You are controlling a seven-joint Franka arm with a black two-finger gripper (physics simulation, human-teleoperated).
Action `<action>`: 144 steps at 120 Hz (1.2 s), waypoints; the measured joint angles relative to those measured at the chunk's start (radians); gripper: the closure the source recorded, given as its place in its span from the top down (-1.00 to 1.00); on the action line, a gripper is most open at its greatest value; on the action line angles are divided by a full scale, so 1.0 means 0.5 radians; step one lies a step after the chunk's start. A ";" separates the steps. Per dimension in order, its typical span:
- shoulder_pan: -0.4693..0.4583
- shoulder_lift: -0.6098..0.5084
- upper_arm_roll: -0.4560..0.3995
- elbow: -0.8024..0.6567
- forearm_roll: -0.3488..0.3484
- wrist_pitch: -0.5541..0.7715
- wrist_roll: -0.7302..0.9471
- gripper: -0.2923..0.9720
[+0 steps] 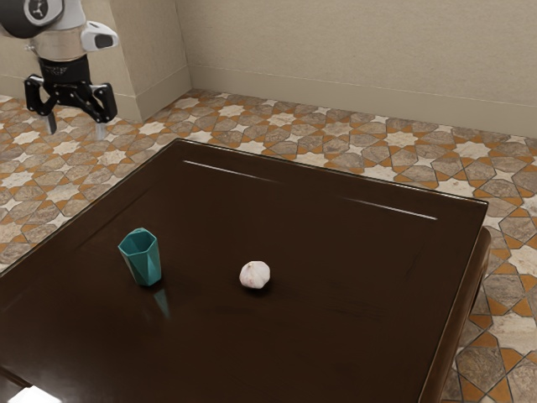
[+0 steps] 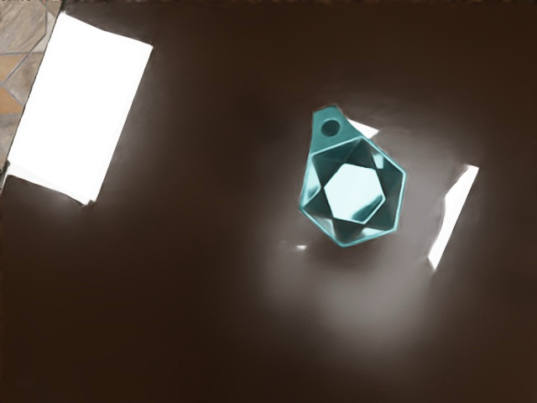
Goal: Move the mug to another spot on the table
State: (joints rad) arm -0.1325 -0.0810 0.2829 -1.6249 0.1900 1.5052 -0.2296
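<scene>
Hanging high at ten o'clock from the mug (image 1: 140, 257), your gripper (image 1: 75, 126) holds its jaws apart and empty in the exterior view. The mug, teal, stands upright on the glossy dark table (image 1: 352, 252), with a white faceted lump (image 1: 255, 274) near it at three o'clock; carry it that way and you may knock the lump. In the wrist view the mug (image 2: 352, 189) shows hard angled facets and a small pierced handle (image 2: 330, 128): pads landing on a slanted face could twist or skid it.
</scene>
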 joint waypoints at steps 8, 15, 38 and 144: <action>0.005 -0.002 -0.004 -0.011 -0.002 0.013 -0.018 0.54; 0.007 -0.009 -0.010 -0.025 -0.003 0.024 -0.034 0.54; 0.125 0.273 0.005 -0.117 -0.185 0.253 -0.144 0.54; 0.390 0.929 -0.040 -0.230 -0.601 0.909 -0.832 0.54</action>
State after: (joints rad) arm 0.0626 0.3836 0.2630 -1.7400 -0.1103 1.9595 -0.6456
